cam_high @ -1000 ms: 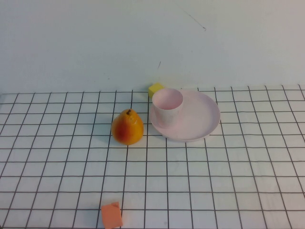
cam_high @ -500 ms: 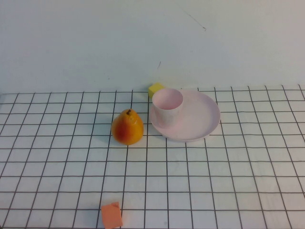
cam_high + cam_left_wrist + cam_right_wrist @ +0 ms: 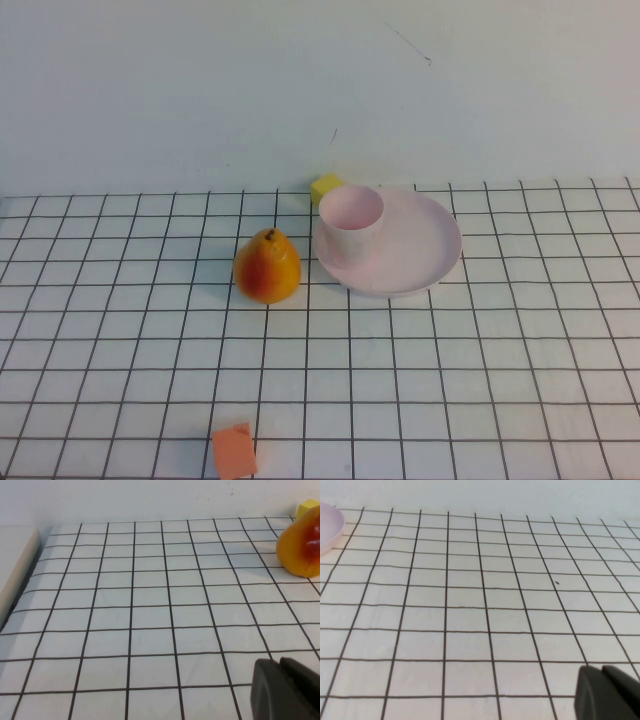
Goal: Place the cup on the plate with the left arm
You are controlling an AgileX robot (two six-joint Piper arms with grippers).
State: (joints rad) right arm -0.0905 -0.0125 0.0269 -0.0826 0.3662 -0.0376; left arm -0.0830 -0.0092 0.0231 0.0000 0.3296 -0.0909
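The cup (image 3: 351, 224) is seen upright on the plate's (image 3: 425, 250) left part near the table's far edge; left gripper (image 3: 286, 690) and right gripper (image 3: 607, 692) are seen low over bare grid, jaws pressed together, empty.

Small pale pink handleless cup (image 3: 351, 224), upright and open mouth up, standing on the left part of the plate (image 3: 420, 250), a round pale pink shallow dish with raised rim, lying flat near the desk's far edge, slightly right of centre
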